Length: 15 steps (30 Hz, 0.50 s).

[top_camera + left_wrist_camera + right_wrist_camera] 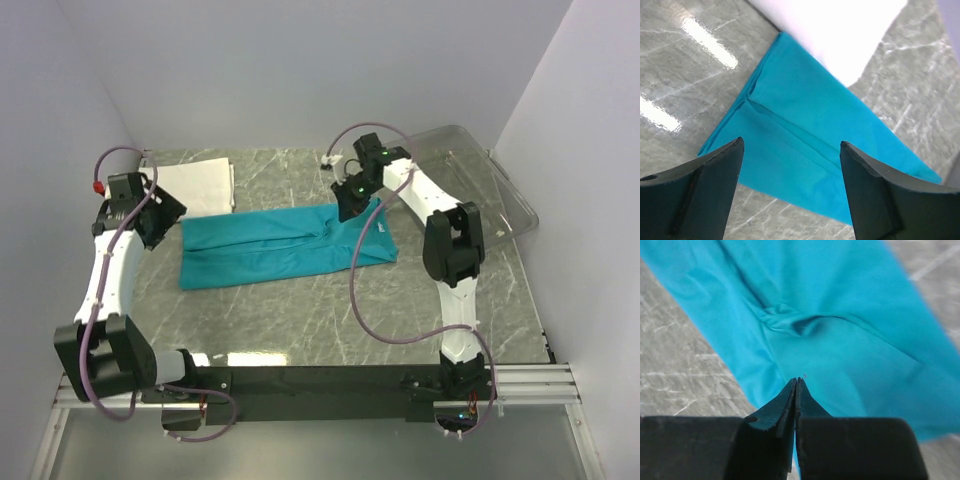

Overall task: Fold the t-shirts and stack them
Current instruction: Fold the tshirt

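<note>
A: Surface: grey marble table [300,320], pale walls. Item: teal shirt [280,250], a long folded strip, frame centre. Item: white shirt [200,185], folded, upper left.
B: Claws?
A: Item: left gripper [791,145], spread over the strip's left end. Item: right gripper [796,382], pressed together, no cloth seen between.
B: Risk?
A: Probably the closed right claw dragging cloth and undoing the fold, or a thin pinch lifting one layer only.

Teal t-shirt [270,245], white t-shirt [200,185], grey marbled table [300,320].

Grey marbled table [300,320] under teal t-shirt [280,245], white t-shirt [200,185], clear tray [475,160]
</note>
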Available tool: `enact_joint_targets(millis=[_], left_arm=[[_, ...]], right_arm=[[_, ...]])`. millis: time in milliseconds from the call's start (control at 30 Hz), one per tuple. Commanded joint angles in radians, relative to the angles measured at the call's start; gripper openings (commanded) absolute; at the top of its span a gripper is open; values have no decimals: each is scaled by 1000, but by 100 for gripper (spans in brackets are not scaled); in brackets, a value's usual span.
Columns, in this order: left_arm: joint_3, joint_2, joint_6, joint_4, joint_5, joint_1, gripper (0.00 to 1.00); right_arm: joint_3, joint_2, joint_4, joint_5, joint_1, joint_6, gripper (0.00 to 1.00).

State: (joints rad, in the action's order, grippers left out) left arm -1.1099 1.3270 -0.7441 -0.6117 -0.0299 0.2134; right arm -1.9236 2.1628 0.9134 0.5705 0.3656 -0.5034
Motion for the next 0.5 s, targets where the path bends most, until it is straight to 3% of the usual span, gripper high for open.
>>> enact_joint_targets(millis=[0,233,367,467], left_arm=[[71,-57,61,41,56,17,83],[153,-143,48,38,105,27,83],[163,-163,52,18,99,29,83],[170,-164,57,20,91,34,83]], right_arm=[[-25,58,52,22,59,-57,4],[-152,192,15,-125,130,64,0],[-176,201,-129,-309,141,228,0],[-218,184,-234,-348,141,281,0]])
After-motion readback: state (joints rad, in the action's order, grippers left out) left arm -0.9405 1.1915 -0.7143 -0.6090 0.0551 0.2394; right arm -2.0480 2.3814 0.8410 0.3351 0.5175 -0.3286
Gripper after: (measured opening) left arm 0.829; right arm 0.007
